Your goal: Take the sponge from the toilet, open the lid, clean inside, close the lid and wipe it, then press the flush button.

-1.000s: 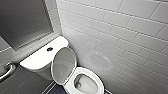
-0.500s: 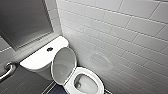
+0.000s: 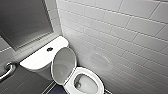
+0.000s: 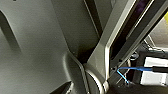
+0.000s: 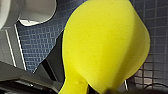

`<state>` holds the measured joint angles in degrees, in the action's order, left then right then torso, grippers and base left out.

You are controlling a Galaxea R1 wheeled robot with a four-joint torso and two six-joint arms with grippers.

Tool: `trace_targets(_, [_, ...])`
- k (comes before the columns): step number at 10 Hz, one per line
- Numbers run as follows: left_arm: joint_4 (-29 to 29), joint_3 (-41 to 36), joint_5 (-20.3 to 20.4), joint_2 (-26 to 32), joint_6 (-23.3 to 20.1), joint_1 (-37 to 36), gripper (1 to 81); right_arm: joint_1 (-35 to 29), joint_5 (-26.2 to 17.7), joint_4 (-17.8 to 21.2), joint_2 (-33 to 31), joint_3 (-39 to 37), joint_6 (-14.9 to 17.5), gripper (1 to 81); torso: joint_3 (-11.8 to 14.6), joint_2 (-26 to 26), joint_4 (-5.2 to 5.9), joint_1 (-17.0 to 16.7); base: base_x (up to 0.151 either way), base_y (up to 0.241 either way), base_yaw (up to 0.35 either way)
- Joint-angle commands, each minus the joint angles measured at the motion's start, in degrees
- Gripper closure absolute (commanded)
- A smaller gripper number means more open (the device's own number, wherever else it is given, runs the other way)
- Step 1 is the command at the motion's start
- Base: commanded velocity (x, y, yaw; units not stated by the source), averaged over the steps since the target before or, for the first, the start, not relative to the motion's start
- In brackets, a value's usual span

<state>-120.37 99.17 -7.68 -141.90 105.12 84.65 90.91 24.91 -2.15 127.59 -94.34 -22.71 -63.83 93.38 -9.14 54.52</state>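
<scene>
The bright yellow sponge looms large in the right wrist view, its narrow end pinched in my right gripper, which is shut on it above blue floor tiles. In the head view the toilet stands in the corner with the white oval lid raised upright against the tank. The seat and open bowl lie below it. The small dark flush button sits in the middle of the flat tank top. The left wrist view shows grey parts of my own body and nothing held.
A white tiled wall runs close along the toilet's right side. A dark frosted window is above the tank, and a metal grab bar curves at the left edge. A white toilet edge shows beyond the sponge.
</scene>
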Motion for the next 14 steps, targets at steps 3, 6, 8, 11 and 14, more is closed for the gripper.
trace_targets(3, [-0.8,1.1,-0.4,-0.7,0.3,1.4,1.0,-18.6,-11.0,13.9,-8.2,14.4,14.6,81.1,0.0,0.0,0.00,0.0,0.000,0.000,0.000])
trace_targets(6, [-0.9,6.9,-0.2,-5.0,0.3,3.8,1.0,-30.6,-14.3,15.0,-9.7,17.3,14.1,81.1,0.0,0.0,0.00,0.0,0.000,0.000,0.000])
trace_targets(8, [-0.7,10.3,-0.3,-7.3,0.4,6.0,1.0,-38.8,-19.4,18.1,-9.9,17.4,13.0,81.1,0.0,0.0,0.00,0.0,0.000,0.000,0.000])
trace_targets(11, [-0.7,10.6,-0.8,-8.5,0.4,8.6,1.0,-50.8,-27.8,22.4,-8.1,16.3,13.0,81.1,0.0,0.0,0.00,0.0,0.000,0.000,0.000])
trace_targets(14, [-0.7,12.4,-0.8,-9.7,0.5,8.8,1.0,-56.0,-30.2,24.7,-6.1,14.5,12.9,81.1,0.0,0.0,0.00,0.0,0.000,0.000,0.000])
